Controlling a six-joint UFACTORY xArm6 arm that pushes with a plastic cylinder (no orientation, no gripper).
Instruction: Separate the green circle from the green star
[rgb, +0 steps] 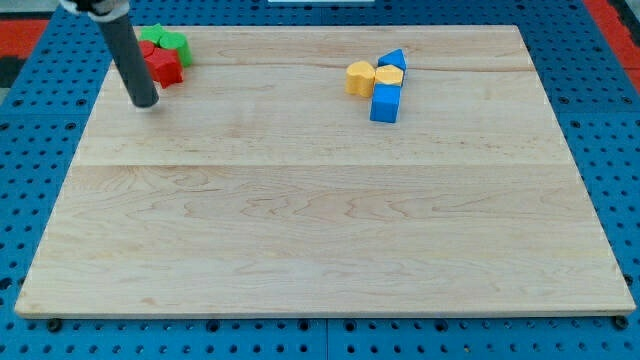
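Two green blocks sit touching at the view's top left: one (175, 46) on the right of the cluster and one (152, 34) behind it, partly hidden by the rod. The one on the right is the circle and the one behind is the star. Red blocks (164, 67) lie against them on the near side. My tip (146, 101) rests on the board just below and left of the red blocks, a short way from the green ones.
A second cluster stands at the view's top middle-right: a yellow block (359, 77), another yellow block (389, 77), a blue triangle (394, 59) and a blue cube (385, 103). The wooden board (320, 220) lies on a blue pegboard.
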